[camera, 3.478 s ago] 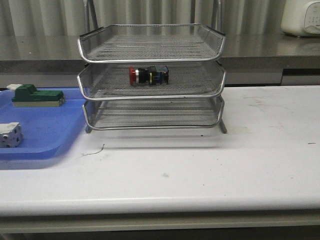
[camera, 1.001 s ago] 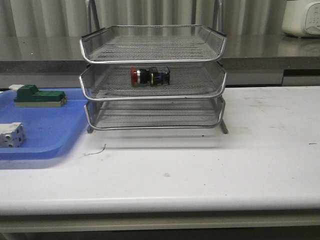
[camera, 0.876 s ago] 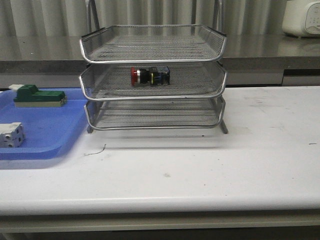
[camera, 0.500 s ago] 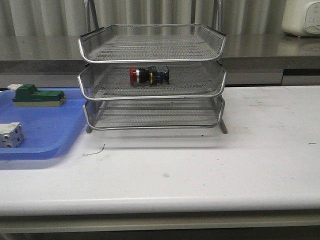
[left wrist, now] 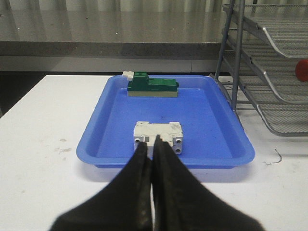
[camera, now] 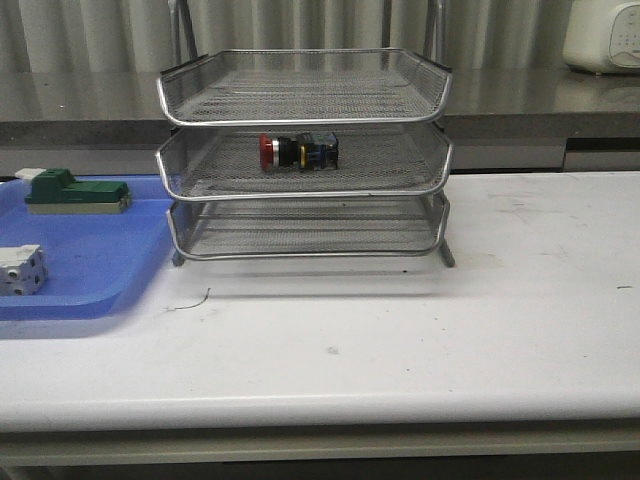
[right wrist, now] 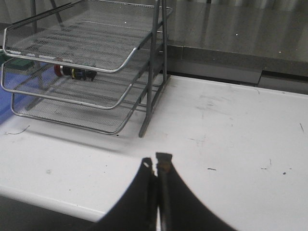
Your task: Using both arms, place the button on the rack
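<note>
The button (camera: 298, 152), red head and black body with a blue and yellow rear, lies on its side on the middle tier of the silver wire-mesh rack (camera: 303, 190). It also shows in the right wrist view (right wrist: 76, 73), and its red head peeks in at the edge of the left wrist view (left wrist: 302, 70). Neither arm shows in the front view. My left gripper (left wrist: 150, 145) is shut and empty, held back from the blue tray. My right gripper (right wrist: 156, 162) is shut and empty above the white table, apart from the rack (right wrist: 86, 67).
A flat blue tray (camera: 90, 275) left of the rack holds a green-and-beige block (camera: 75, 192) and a white-grey terminal block (camera: 20, 270); both show in the left wrist view too (left wrist: 151, 87) (left wrist: 158, 137). A white appliance (camera: 602, 35) stands on the back counter.
The picture shifts slightly between frames; the button, the rack and the tray stay where they were.
</note>
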Available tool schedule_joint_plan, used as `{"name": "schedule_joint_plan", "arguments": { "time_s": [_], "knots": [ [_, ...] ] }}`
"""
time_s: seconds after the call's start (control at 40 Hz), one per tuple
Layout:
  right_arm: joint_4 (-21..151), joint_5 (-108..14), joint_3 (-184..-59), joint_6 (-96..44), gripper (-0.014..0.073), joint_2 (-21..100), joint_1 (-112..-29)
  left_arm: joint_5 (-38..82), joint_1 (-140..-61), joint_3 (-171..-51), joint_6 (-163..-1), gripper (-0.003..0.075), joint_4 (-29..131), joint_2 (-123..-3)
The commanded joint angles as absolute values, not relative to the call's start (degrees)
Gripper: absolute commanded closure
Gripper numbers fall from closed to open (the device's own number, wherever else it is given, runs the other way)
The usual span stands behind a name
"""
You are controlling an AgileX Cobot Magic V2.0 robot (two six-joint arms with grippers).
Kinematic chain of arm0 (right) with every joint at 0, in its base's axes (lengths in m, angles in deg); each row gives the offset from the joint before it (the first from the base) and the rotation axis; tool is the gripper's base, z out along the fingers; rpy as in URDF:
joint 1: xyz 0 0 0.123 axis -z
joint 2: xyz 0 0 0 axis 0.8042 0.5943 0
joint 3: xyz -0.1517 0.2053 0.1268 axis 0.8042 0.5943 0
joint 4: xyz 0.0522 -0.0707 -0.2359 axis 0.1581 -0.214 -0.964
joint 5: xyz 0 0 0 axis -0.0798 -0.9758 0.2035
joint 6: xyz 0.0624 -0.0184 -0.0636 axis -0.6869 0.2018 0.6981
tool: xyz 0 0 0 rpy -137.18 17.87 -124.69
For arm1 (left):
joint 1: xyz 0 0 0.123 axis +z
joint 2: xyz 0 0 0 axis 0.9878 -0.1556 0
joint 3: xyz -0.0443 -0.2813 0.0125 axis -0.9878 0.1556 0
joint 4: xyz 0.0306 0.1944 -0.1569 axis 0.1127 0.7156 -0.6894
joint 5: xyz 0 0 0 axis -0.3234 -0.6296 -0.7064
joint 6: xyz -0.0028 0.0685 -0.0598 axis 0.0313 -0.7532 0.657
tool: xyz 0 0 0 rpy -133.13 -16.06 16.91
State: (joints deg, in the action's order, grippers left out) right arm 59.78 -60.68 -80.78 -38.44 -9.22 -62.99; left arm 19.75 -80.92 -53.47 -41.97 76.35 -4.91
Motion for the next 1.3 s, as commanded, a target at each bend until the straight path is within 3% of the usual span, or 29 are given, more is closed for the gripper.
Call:
{"name": "schedule_joint_plan", "arguments": {
  "time_s": [0.0,0.33,0.78,1.28],
  "knots": [
    [59.95,-55.99,-82.22,-38.17,0.0653,-8.76,-62.72,15.21,-80.88,-52.9,-41.62,0.0739,76.39,-3.63],
    [58.76,-51.47,-79.76,-38.17,0.0653,-8.9,-61.69,15.21,-80.88,-52.9,-41.62,0.0739,76.39,-3.63],
    [59.44,-41.91,-59.51,-38.17,0.0653,-20.27,-53.21,15.21,-80.88,-52.9,-41.62,0.0739,76.39,-3.63],
    [60.05,-44.38,-59.55,-38.17,0.0653,-20.15,-52.81,15.21,-80.88,-52.9,-41.62,0.0739,76.39,-3.63]
  ]
}}
